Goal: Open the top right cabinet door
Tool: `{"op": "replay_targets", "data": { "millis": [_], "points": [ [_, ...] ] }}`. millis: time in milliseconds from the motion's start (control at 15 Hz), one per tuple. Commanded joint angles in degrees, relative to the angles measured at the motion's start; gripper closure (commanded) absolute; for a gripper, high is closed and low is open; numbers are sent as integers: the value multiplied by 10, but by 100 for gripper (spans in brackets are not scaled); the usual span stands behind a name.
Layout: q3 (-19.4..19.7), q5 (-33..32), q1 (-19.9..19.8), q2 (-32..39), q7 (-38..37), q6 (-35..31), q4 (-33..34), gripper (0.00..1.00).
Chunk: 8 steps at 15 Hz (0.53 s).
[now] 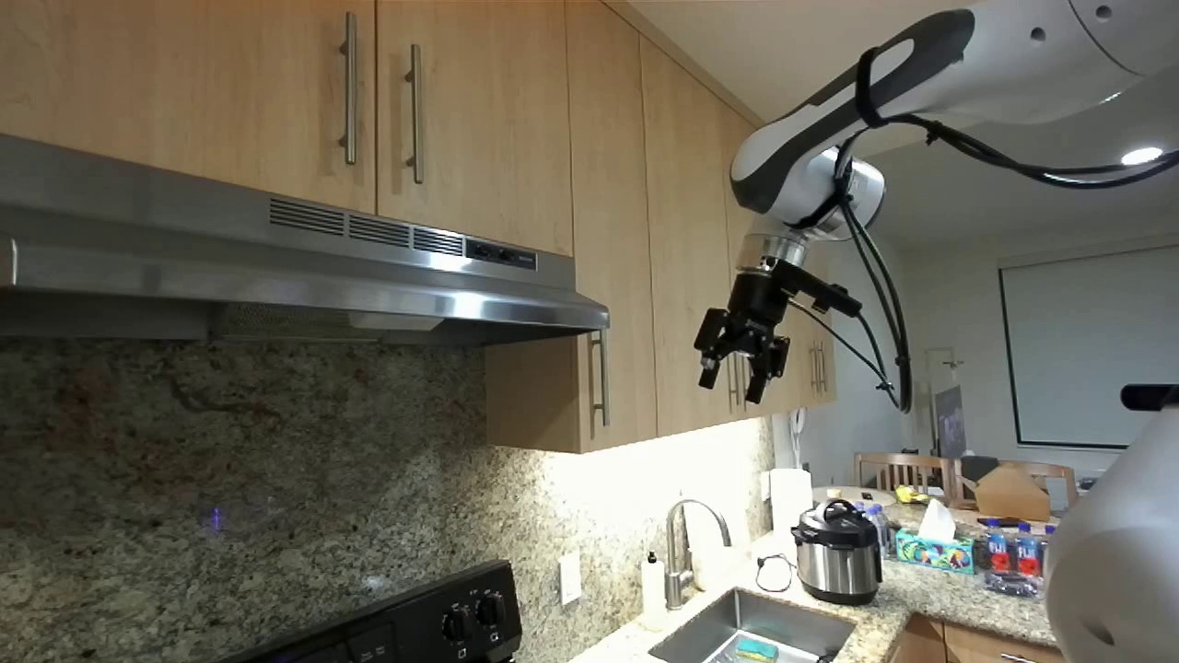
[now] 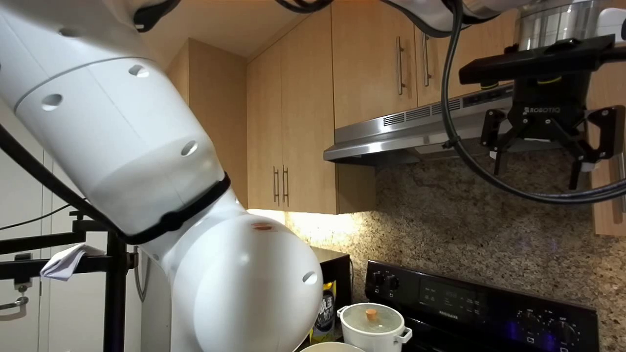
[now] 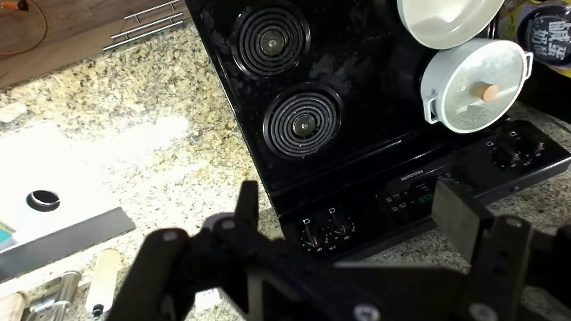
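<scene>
The top right cabinet door (image 1: 497, 120) is short light wood and shut, with a slim vertical steel handle (image 1: 414, 112) along its left edge. In an exterior view the door (image 2: 484, 46) is partly covered by the arm and cable, and its handle (image 2: 425, 59) shows. Its inner face is hidden. My gripper (image 1: 732, 382) points down, open and empty. In that picture it is right of and below the door, apart from it. It also hangs right of the handle in an exterior view (image 2: 536, 171). In the wrist view the open fingers (image 3: 347, 191) have nothing between them; the door is out of view.
The twin door (image 1: 184, 83) is left of the task door. A steel range hood (image 1: 295, 267) juts out below both. Taller doors (image 1: 626, 387) stand to the right. Below are the stove (image 3: 366, 102), a white lidded pot (image 3: 473, 89) and the sink (image 1: 728, 617). Cables loop beside the gripper.
</scene>
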<state>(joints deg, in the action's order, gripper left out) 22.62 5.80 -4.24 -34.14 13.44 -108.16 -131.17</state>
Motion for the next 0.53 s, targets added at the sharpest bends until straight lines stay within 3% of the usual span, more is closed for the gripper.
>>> {"op": "replay_targets", "data": {
  "millis": [0,467],
  "points": [
    [-16,12,-21,6,10,2,2,0],
    [-45,7,-19,-9,13,-5,13,0]
  ]
}}
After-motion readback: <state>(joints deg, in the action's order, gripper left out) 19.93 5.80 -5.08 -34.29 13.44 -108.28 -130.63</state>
